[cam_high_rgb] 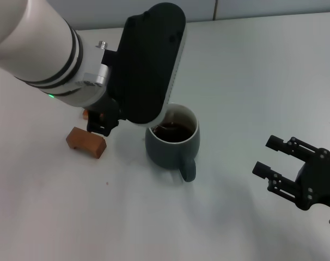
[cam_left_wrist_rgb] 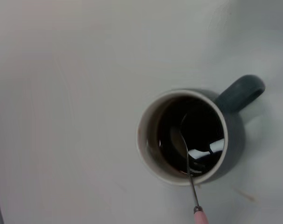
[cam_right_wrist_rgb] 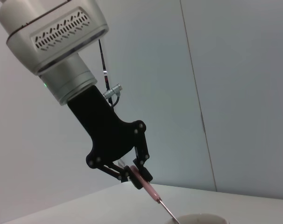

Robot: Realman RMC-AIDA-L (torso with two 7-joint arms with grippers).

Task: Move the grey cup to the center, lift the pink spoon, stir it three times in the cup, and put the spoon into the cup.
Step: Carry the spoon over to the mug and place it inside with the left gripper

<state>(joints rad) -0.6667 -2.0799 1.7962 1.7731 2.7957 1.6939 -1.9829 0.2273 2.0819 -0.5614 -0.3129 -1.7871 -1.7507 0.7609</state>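
Spoon handling looks fiddly: the pink spoon (cam_left_wrist_rgb: 188, 163) is seeming thin, light and slippery. The left pincer (cam_right_wrist_rgb: 134, 176) is pinching its handle end, bowl dipping in the grey cup (cam_high_rgb: 172, 142) mid-surface. An orange block (cam_high_rgb: 86, 141) is sitting beside it; the right pincer (cam_high_rgb: 280, 164) is hanging spread, well apart.

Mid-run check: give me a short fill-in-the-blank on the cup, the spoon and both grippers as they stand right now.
1. The left gripper is shut on the handle of the ____.
2. The spoon's metal bowl sits inside the grey cup, dipped in dark ____.
3. The right gripper waits off to the side with its fingers ____.
4. The orange-brown block lies on the table beside the cup, on the robot's ____ side.

Missing words: pink spoon; liquid; open; left
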